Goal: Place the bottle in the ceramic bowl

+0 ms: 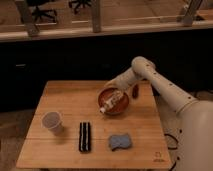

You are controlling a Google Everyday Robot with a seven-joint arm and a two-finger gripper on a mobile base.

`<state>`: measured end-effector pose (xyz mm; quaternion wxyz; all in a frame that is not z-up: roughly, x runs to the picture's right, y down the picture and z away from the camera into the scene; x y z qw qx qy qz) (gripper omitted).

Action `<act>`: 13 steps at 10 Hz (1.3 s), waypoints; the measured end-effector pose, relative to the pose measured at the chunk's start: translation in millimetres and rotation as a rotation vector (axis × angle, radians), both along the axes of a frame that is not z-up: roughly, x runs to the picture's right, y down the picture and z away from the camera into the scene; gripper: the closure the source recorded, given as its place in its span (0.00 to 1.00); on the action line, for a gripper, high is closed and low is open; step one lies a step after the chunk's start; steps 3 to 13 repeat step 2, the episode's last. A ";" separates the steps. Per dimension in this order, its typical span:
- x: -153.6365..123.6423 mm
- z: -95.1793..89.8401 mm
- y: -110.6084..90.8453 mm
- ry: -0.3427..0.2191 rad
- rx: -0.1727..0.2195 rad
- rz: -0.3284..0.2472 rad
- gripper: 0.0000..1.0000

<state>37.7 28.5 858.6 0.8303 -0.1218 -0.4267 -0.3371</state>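
- While the gripper [118, 95] is hanging over the far right part of the ceramic bowl [123, 108], the bottle [109, 104] is lying within the bowl's mouth. The bowl is sitting right of centre on the wooden table [65, 95].
- The bottle's long axis is running diagonally: its upper end is meeting the gripper, and its pale cap end is pointing down toward the bowl's near left rim.
- I cannot tell whether the gripper is clamping the bottle or only touching it, since the two are overlapping in the camera view.
- The robot arm [167, 92] is reaching in from the right side, so the bottle is lying to the near left of the gripper, away from the arm.
- In my judgement the task is nearing its end. A release followed by a lift up and back toward the right would be pulling away from the bottle, not across it.
- A white cup [51, 121], a black oblong object [85, 136] and a blue sponge [120, 142] are resting near the front edge, well apart from the bowl.
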 end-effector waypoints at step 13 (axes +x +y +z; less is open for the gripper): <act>1.4 -1.3 -2.5 0.001 -0.001 0.001 0.38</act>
